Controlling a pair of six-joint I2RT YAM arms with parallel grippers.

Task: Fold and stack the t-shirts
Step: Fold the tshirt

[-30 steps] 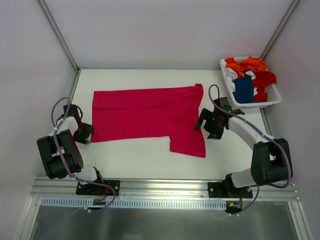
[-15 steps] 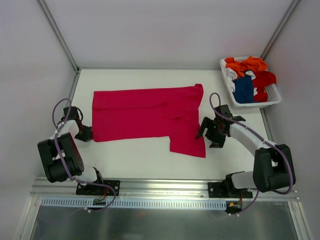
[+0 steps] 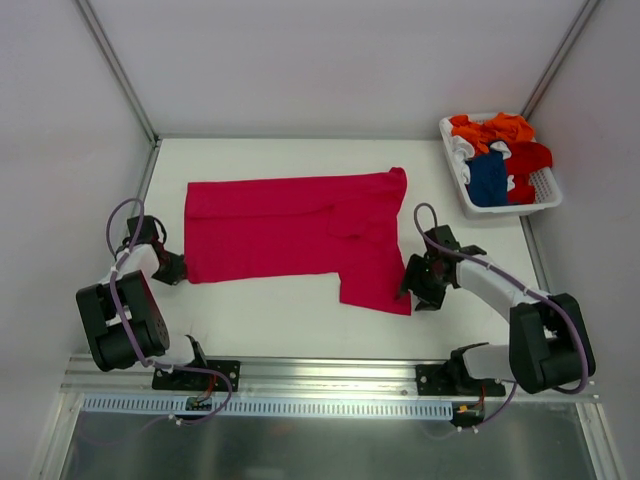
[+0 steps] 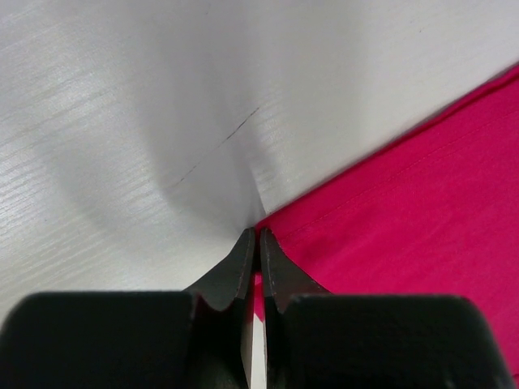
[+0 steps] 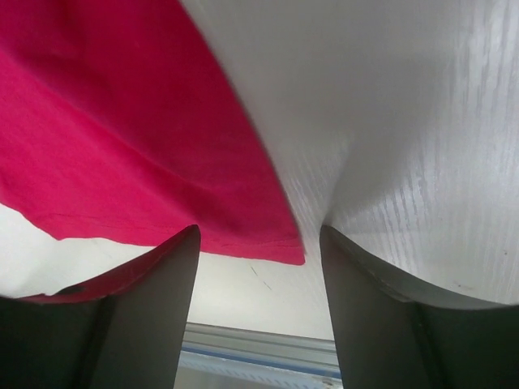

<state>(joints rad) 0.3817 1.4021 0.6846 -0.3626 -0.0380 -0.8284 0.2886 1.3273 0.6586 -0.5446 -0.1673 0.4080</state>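
Note:
The crimson-pink t-shirt [image 3: 290, 225] lies spread flat across the table, its body to the left and a flap hanging toward the near right. My left gripper [image 3: 178, 268] sits at the shirt's near-left corner. In the left wrist view that gripper [image 4: 259, 233] is shut, with the edge of the pink cloth [image 4: 405, 211] pinched between its tips. My right gripper [image 3: 410, 290] is low at the shirt's near-right corner. In the right wrist view it [image 5: 259, 230] stands open, its fingers either side of the cloth's corner [image 5: 122, 138]. The orange [image 3: 495, 130], red [image 3: 530, 158] and dark blue [image 3: 487, 178] t-shirts lie bundled in the basket.
The white slatted basket [image 3: 548, 203] stands at the far right corner. White walls with metal posts close in the table [image 3: 280, 310] on the left, back and right. A metal rail runs along the near edge behind the arm bases.
My left gripper has closed on the shirt's near-left corner. My right gripper has moved nearer and down to the near-right corner, and its jaws have narrowed.

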